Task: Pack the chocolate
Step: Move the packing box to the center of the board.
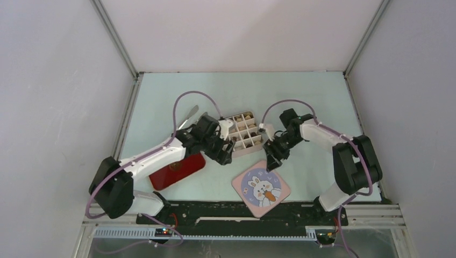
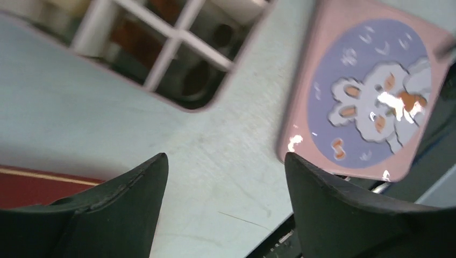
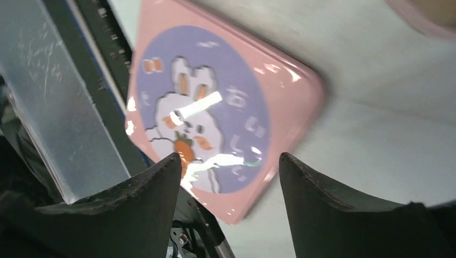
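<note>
A pink box (image 1: 251,151) with a white grid of compartments stands mid-table. Brown chocolate pieces (image 1: 248,115) lie in some of its compartments. In the left wrist view the box (image 2: 239,54) is at the top, and dark pieces (image 2: 196,80) show blurred in its cells. The pink lid with a bunny picture (image 1: 261,188) lies flat in front of the box; it also shows in the left wrist view (image 2: 371,91) and the right wrist view (image 3: 215,107). My left gripper (image 1: 226,154) (image 2: 225,157) is open and empty by the box's near left corner. My right gripper (image 1: 271,159) (image 3: 228,156) is open and empty above the lid's far edge.
A red tray (image 1: 177,170) (image 2: 32,185) with a gold emblem lies left of the lid, under my left arm. A metal utensil (image 1: 188,115) lies behind the left gripper. The black base rail (image 1: 242,212) and aluminium frame (image 3: 59,107) run along the near edge.
</note>
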